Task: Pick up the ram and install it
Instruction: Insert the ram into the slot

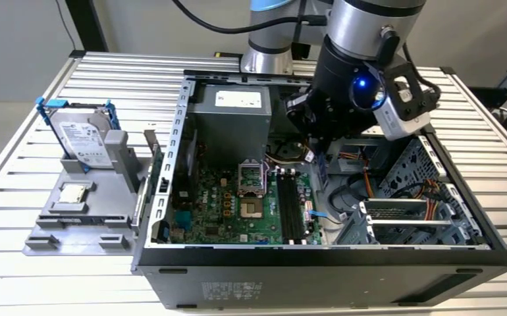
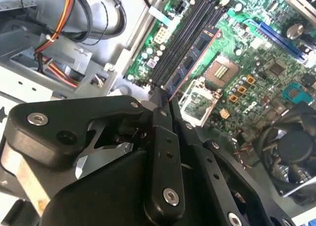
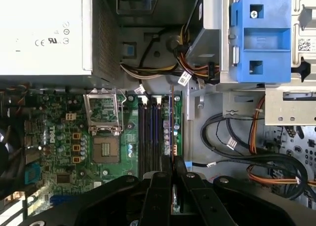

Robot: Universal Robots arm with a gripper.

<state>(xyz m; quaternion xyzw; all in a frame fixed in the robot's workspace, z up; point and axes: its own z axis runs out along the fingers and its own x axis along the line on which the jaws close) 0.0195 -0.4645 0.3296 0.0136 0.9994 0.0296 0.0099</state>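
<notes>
The arm (image 1: 363, 29) reaches down from the far side, silver forearm steep, and the black wrist (image 1: 337, 92) points almost straight down with a blue light glowing on it. At the tip, in the second wrist view, the gripper (image 2: 165, 95) has its two black fingers (image 2: 162, 137) pinched close together, parallel, clamping the ram (image 2: 195, 58) by one end.

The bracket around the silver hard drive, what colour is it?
The bracket is blue, clearest in the exterior view.
</notes>
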